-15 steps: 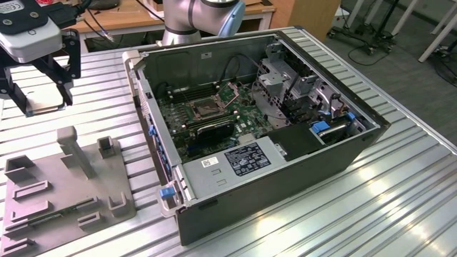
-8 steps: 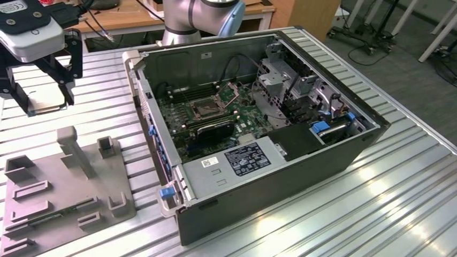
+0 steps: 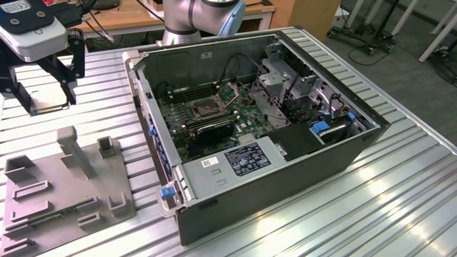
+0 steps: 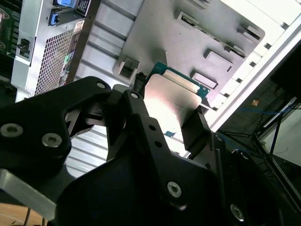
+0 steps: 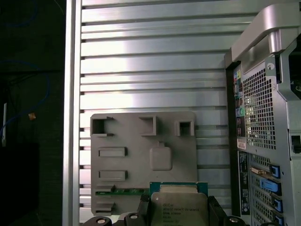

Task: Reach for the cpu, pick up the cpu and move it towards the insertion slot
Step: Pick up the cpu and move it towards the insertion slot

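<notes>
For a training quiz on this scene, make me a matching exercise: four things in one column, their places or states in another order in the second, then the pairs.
1. cpu
2. insertion slot
3. grey tray
4. computer case

A. flat on the ribbed table, at the exterior view's left
B. lying with its side open
C. clamped in the gripper, lifted off the tray
D. on the green board inside the case

Pairs: 1-C, 2-D, 3-A, 4-B.
</notes>
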Controlling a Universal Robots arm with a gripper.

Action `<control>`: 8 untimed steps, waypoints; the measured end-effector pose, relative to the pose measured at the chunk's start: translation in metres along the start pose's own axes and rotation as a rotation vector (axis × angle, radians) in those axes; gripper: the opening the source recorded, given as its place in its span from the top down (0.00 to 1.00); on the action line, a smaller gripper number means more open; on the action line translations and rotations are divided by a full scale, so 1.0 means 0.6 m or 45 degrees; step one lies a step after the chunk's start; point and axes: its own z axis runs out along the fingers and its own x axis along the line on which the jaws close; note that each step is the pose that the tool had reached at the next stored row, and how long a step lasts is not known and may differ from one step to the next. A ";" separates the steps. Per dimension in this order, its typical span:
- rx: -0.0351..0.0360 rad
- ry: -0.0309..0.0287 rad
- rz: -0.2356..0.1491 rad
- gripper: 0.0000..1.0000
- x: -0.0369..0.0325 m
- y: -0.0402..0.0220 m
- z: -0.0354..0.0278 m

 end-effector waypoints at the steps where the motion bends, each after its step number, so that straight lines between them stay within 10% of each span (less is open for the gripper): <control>1: 0.0000 -0.0001 0.000 0.45 0.000 0.000 0.000; 8: 0.0001 0.0000 0.000 0.45 -0.004 0.000 0.000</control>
